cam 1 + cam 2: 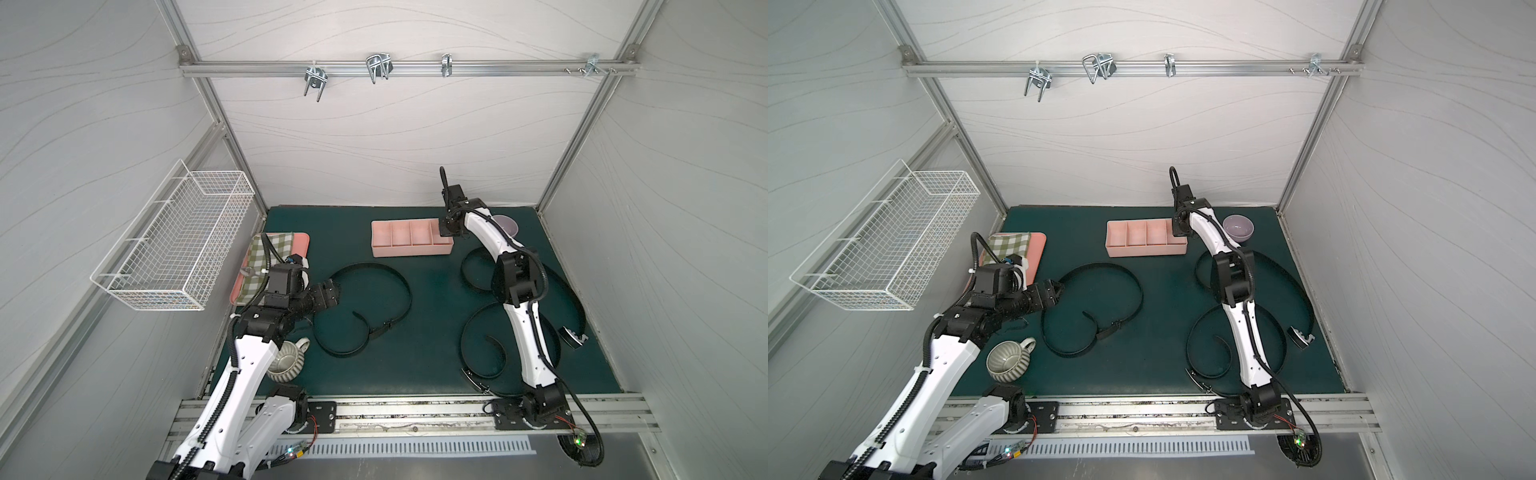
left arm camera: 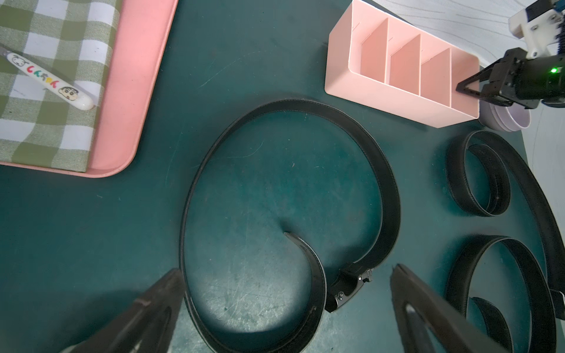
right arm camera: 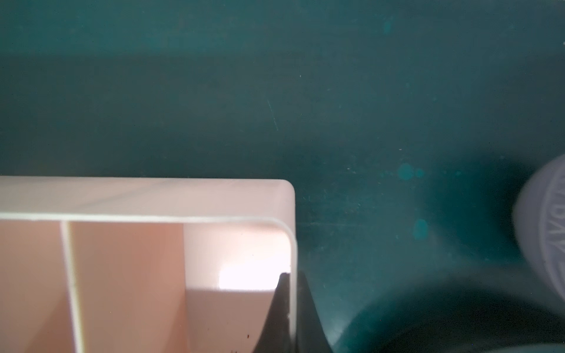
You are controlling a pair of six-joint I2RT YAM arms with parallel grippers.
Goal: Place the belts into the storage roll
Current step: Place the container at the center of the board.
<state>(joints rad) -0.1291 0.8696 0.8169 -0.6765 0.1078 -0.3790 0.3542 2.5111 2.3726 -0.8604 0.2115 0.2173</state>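
Right arm [image 1: 525, 332] stretched out, wrist tipped down, jaws clamped on storage roll [image 1: 411, 250] end wall. Left arm [image 1: 245, 365] folded low, jaws wide apart over loose belt [image 2: 389, 195] on table [image 1: 432, 291] in front of the roll. Other two belts [image 2: 457, 183] lie off its clamped end.

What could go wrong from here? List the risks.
1. The right hand is shut on the end wall of the storage roll; a pull could tip it or drag it into the lilac bowl beside it.
2. The open left hand hovers over a belt lying in a wide loose curve, far wider than a compartment; uncoiled, it may spring out.
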